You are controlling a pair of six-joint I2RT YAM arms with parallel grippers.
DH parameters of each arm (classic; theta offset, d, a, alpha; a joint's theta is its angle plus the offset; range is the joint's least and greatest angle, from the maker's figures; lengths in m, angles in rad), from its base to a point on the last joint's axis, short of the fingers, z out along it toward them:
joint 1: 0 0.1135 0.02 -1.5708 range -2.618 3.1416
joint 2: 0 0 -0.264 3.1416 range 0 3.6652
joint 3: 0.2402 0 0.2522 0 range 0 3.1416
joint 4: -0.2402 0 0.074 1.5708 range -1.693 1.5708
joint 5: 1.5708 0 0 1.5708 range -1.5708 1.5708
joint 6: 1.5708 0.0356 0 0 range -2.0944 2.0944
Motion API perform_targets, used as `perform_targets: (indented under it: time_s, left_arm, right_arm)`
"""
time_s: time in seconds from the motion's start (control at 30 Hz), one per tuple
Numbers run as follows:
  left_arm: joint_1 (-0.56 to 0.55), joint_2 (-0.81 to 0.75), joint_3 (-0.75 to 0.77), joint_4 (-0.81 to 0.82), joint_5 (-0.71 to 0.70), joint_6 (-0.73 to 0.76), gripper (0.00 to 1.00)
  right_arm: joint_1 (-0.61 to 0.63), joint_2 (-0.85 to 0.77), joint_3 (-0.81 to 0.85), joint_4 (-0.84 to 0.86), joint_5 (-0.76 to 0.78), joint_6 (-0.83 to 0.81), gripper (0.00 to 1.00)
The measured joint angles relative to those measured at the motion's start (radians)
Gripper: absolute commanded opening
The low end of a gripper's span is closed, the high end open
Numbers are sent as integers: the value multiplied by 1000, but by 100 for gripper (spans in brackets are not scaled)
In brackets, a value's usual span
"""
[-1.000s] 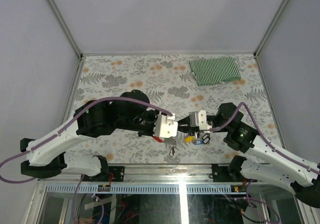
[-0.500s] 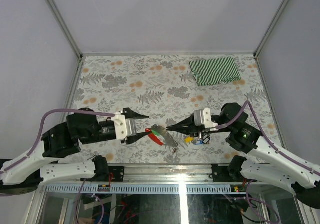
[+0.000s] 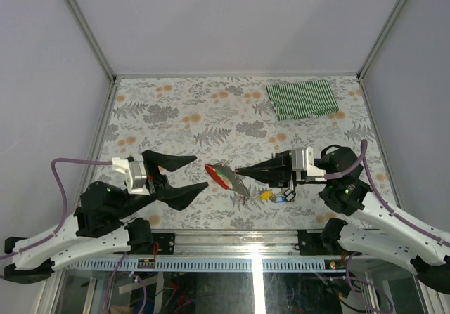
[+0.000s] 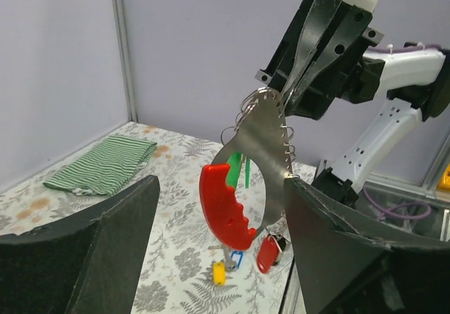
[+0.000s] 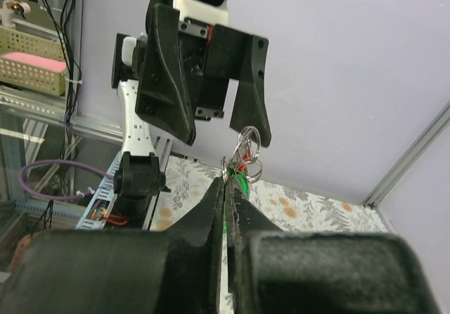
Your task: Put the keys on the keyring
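Note:
The keyring hangs in the air between the arms: a red curved clip (image 3: 214,175) (image 4: 225,205) on a silver crescent (image 3: 238,185) (image 4: 266,142) strung with small wire rings (image 5: 249,142). My right gripper (image 3: 240,171) (image 5: 226,180) is shut on the crescent's upper edge. A green key (image 4: 235,170) (image 5: 241,185) sits by the clip. A yellow key (image 3: 266,194) (image 4: 219,273) and a blue key (image 3: 280,199) (image 4: 236,259) lie on the table below. My left gripper (image 3: 200,172) (image 4: 221,187) stands open, its fingers on either side of the clip and apart from it.
A green striped cloth (image 3: 302,98) (image 4: 102,163) lies at the back right of the flowered table (image 3: 176,110). A small red fob (image 4: 267,253) dangles under the crescent. The table's front rail (image 3: 232,235) runs just below the keys.
My left gripper has opened, let go of the keyring and drawn back to the left. The right gripper has kept its hold and carries the keyring slightly up and left.

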Motion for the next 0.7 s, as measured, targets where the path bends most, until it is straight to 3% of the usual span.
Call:
perform_targets:
  time_s: [0.3, 0.47, 0.63, 0.7]
  left_arm:
    - [0, 76, -117, 236, -16, -104, 67]
    - [0, 112, -156, 346, -16, -154, 56]
    - [0, 151, -166, 438, -1, -200, 38]
    - [0, 161, -176, 469, 3, -222, 37]
  right_arm:
    - [0, 0, 0, 90, 2, 47, 0]
    - [0, 1, 0, 108, 1, 58, 0]
    - [0, 0, 0, 107, 2, 58, 0]
    - [0, 0, 0, 107, 2, 58, 0]
